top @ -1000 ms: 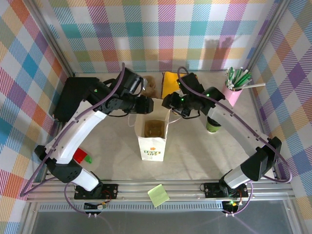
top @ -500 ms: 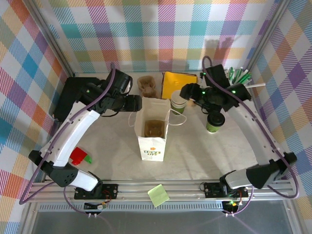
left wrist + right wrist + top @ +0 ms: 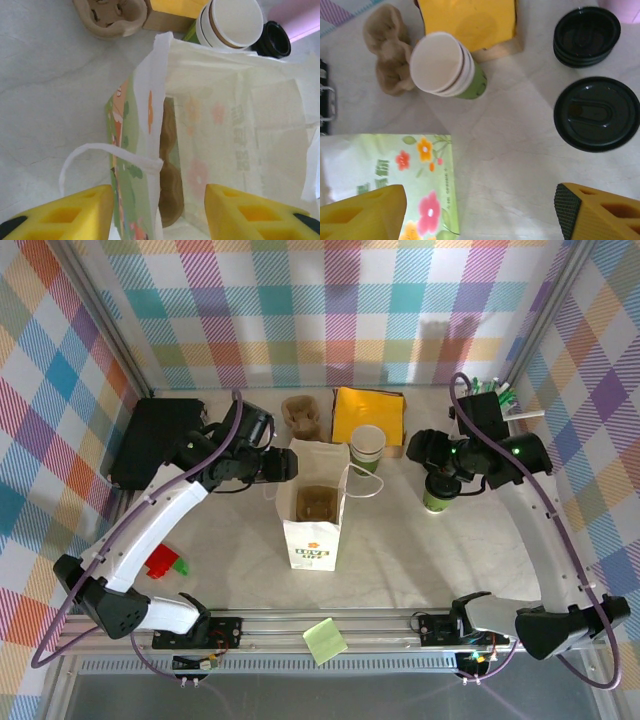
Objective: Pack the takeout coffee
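The takeout coffee (image 3: 437, 498) is a green-sided paper cup under a black lid (image 3: 596, 113), standing right of the paper bag (image 3: 312, 525). The bag is upright and open, with a brown cup carrier (image 3: 172, 165) inside. My right gripper (image 3: 420, 448) hovers open just left of the coffee, above bare table between it and the bag (image 3: 420, 175); nothing lies between its jaws (image 3: 480, 215). My left gripper (image 3: 288, 465) is open at the bag's left rim. Its yellow fingers (image 3: 65, 215) straddle the bag's left wall (image 3: 142, 150) and white handle (image 3: 100, 152) without pinching them.
A stack of empty white-and-green cups (image 3: 367, 447) stands behind the bag, beside a yellow box (image 3: 370, 413) and a spare brown carrier (image 3: 303, 417). Spare black lids (image 3: 586, 35) and a pink straw cup (image 3: 492, 405) sit far right. A red-and-green object (image 3: 165, 562) lies left.
My right arm has drawn back to the right from the bag's rim, its jaws spreading wider, which uncovered the stack of cups. The left gripper has stayed by the bag's left rim.
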Controlling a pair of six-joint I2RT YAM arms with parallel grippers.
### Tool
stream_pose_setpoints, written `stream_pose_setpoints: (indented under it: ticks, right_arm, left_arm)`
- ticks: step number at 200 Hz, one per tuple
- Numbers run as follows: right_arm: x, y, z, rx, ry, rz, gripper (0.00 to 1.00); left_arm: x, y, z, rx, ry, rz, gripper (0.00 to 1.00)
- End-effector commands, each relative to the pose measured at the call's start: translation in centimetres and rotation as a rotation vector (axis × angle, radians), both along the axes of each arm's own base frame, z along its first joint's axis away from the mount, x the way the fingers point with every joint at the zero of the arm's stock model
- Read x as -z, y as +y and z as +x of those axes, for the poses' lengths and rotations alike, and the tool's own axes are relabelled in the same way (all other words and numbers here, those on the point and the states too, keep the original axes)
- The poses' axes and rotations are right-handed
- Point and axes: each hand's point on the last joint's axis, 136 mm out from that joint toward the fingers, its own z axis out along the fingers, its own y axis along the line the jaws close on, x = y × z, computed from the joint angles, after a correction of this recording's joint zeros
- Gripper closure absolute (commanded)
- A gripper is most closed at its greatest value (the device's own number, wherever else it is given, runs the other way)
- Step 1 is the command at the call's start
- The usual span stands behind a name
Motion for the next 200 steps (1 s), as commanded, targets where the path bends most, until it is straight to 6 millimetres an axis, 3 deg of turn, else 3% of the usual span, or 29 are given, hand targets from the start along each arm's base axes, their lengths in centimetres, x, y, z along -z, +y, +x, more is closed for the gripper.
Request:
stream_pose_setpoints:
  ticks: [1, 37, 118, 154, 200]
  right_arm:
    - [0.5, -0.7, -1.1, -0.051, 0.012, -0.033, 0.21]
    - [2.1, -2.6, -1.3, -0.018, 0.091, -0.091, 0.2]
    - [8.8, -5.2, -1.2, 0.03, 0.241, -0.142, 0.16]
    - [10.1, -6.8, -0.6, 0.052, 0.281, -0.192, 0.16]
    - [11.6, -7.1, 1.6, 0.039, 0.317, -0.184, 0.13]
  left_arm:
    - [0.4, -0.7, -0.4, -0.01, 0.018, -0.033, 0.51]
    - [-1.1, -0.8, -0.2, -0.042, -0.018, -0.033, 0.6]
    - [1.2, 1.2, -1.6, -0.139, 0.034, 0.047, 0.56]
    - [1.9, 0.3, -2.1, -0.165, 0.07, 0.013, 0.6]
    - [1.9, -1.4, -1.6, -0.199, 0.085, -0.076, 0.71]
